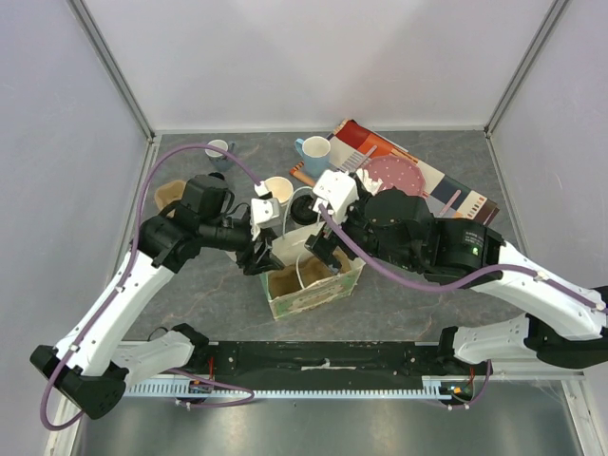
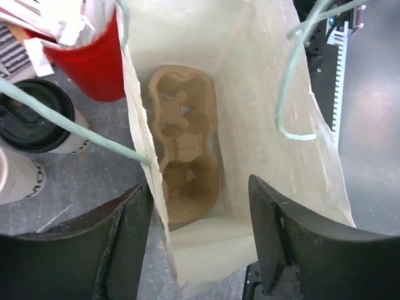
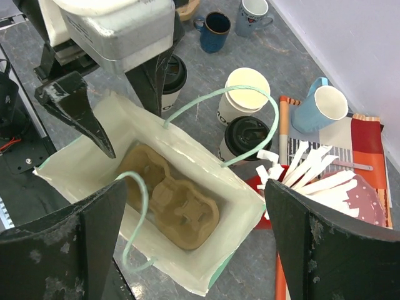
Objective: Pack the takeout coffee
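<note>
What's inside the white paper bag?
A brown cardboard cup tray lies flat on the bottom of the bag. Its cup holes are empty. Whatever is beneath the tray is covered, so that part cannot be seen.

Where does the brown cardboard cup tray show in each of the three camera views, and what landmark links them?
Top external: the cup tray is just below centre, inside the paper bag.
Left wrist: centre-left, on the bag's floor.
Right wrist: lower centre-left, on the bag's floor.
Shared landmark: the paper bag around it.
</note>
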Available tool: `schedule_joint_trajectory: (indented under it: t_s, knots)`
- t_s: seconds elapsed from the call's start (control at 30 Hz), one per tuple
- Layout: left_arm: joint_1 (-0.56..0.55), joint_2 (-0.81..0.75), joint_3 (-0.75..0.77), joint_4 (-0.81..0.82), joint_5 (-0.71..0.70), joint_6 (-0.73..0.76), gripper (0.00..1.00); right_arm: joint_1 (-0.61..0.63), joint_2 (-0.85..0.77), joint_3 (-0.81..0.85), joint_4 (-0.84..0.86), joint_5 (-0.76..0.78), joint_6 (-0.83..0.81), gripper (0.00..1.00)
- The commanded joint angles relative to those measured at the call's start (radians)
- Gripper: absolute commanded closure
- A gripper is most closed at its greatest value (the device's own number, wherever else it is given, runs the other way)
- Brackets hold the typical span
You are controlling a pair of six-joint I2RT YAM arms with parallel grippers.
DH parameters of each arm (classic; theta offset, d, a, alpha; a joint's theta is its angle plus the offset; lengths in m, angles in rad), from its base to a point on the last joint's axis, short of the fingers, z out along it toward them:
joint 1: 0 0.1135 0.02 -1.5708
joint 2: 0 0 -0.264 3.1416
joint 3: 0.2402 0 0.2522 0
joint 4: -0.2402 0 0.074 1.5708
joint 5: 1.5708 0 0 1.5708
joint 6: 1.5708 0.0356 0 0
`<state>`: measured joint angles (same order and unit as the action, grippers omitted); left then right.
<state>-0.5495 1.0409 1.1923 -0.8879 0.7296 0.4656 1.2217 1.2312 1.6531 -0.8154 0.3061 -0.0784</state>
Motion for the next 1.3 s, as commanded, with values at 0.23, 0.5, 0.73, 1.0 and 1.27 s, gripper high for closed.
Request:
schedule_joint_trajectory:
  t_s: [0.23, 0.5, 0.73, 1.0, 1.27]
  knots:
    - [0.002, -0.035, 0.119, 0.006, -0.051, -0.074, 0.12, -0.008, 0.037, 0.080, 0.056, -0.036, -0.050, 0.02]
    - [0.022, -0.044, 0.159, 0.026, -0.084, -0.146, 0.00, -0.050, 0.048, 0.083, 0.070, -0.067, -0.069, 0.02]
    - [0.045, -0.077, 0.187, 0.056, -0.151, -0.231, 0.00, -0.120, 0.040, 0.076, 0.134, -0.137, -0.077, 0.02]
    - [0.346, 0.043, 0.168, 0.011, -0.084, -0.140, 0.05, -0.321, 0.063, 0.073, 0.275, -0.264, -0.116, 0.02]
    - [0.539, 0.384, 0.378, -0.229, 0.316, 0.311, 0.16, -0.627, 0.217, 0.197, 0.314, -0.623, -0.092, 0.02]
